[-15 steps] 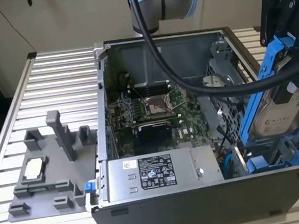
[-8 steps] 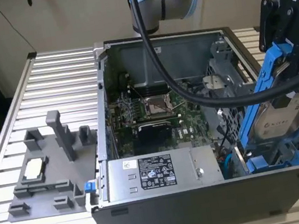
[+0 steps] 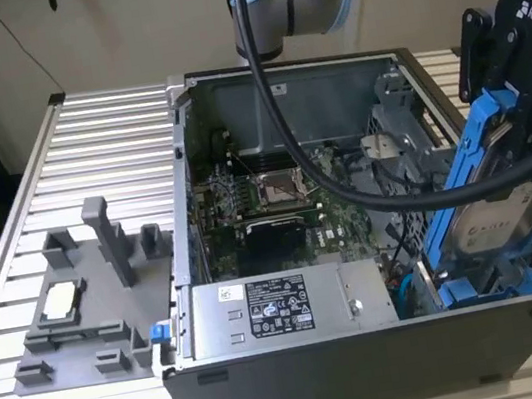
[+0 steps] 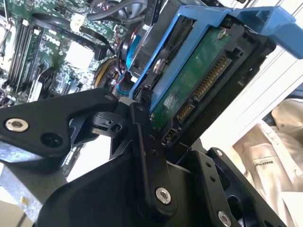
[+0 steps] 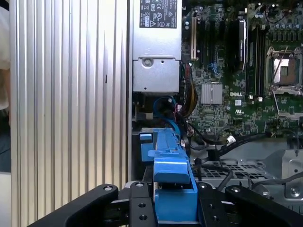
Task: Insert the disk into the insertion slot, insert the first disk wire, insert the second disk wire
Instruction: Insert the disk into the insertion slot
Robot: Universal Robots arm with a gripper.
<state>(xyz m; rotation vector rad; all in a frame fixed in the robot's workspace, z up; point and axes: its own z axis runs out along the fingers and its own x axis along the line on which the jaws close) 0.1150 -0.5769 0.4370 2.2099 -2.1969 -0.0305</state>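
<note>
Holding the disk by its blue frame, with the gripper closed tight on both sides. Held steeply tilted at the exterior view's right of the computer case, lower end beside the perforated slot. Not yet seated.

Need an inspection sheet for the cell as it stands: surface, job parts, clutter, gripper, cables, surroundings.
Surface: ribbed metal table with an open computer case on it.
Job's things: disk in its blue carrier, steeply tilted, lower end down inside the case at the exterior view's right; not lying flat in the insertion slot.
Clutter: grey fixture tray at the exterior view's left, with a small square part on it.
Gripper: gripper shut on the disk's upper end.
Cables: thick black cable draped across the case; blue wires beside the power supply.
Surroundings: plain wall behind.
</note>
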